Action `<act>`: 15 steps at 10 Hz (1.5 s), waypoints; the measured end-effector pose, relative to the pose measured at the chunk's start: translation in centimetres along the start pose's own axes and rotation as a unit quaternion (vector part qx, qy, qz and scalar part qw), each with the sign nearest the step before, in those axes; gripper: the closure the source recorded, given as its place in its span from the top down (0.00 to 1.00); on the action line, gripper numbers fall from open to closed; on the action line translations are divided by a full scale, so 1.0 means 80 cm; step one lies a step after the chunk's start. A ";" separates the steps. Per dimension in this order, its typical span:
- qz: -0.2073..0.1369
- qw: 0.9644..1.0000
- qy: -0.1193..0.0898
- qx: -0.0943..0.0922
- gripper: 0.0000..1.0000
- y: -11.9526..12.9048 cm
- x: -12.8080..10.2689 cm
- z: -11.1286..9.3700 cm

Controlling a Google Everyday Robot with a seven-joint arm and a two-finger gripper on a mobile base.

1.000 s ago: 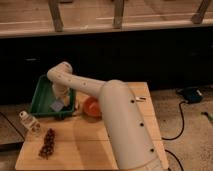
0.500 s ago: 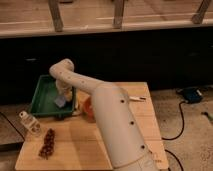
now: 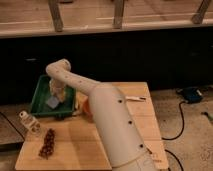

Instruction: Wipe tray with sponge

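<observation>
Item: tray [image 3: 41, 102], green, at the back-left of the wooden tabletop [image 3: 75, 145], beside the orange bowl [image 3: 85, 105]. Item: sponge [image 3: 52, 102], pale blue-white, held in the pincer inside the tray. Item: pincer [image 3: 57, 93], reaching down into the tray directly above the sponge; its grip is shut and it has the sponge. We judge the sponge light, soft and compressible, best pinched across opposite sides; the tray looks light enough to slide under wiping pressure. Also present: small bottle [image 3: 26, 120], dark cluster [image 3: 47, 143].

wooden table [image 3: 75, 145] on grey floor [image 3: 190, 130]; dark wall [image 3: 125, 55], railing posts [image 3: 118, 12] above.
</observation>
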 end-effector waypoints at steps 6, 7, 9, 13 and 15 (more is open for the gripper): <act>-0.006 1.000 -0.017 0.005 0.00 0.010 -0.009 -0.006; -0.005 1.000 -0.016 0.005 0.00 0.011 -0.009 -0.007; -0.006 1.000 -0.016 0.006 0.00 0.010 -0.009 -0.007; -0.006 1.000 -0.017 0.005 0.00 0.010 -0.010 -0.006; -0.006 1.000 -0.017 0.005 0.00 0.009 -0.010 -0.006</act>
